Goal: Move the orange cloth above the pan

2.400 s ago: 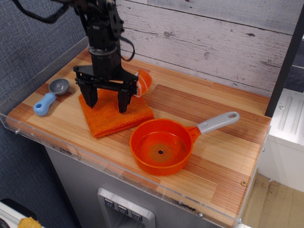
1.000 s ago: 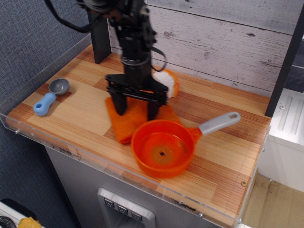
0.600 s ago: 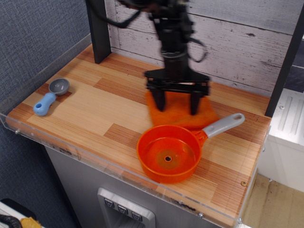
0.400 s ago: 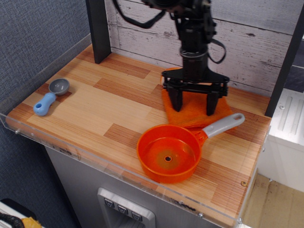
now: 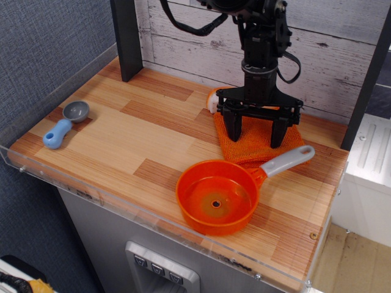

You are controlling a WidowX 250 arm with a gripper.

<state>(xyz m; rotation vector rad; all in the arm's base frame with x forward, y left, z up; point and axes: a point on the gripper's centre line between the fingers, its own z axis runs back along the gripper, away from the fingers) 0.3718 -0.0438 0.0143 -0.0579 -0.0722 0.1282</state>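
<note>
The orange cloth (image 5: 255, 151) lies flat at the back right of the wooden table, just behind the pan's grey handle (image 5: 285, 160). The orange pan (image 5: 215, 198) sits near the front edge, bowl up, with a small hole at its centre. My gripper (image 5: 255, 137) points straight down over the cloth. Its two black fingers (image 5: 232, 129) are spread wide, with their tips down on the cloth at its left and right sides. Nothing is clamped between the fingers.
A small orange-and-white sushi-like toy (image 5: 212, 101) peeks out behind the gripper's left side. A grey-and-blue scoop (image 5: 64, 123) lies at the far left. A black post (image 5: 125, 38) stands at the back left. A clear acrylic rim (image 5: 122, 198) runs along the front edge.
The gripper has slid from the left-middle of the table to the back right, dragging the cloth under its spread fingers. The pan shifted slightly right.
</note>
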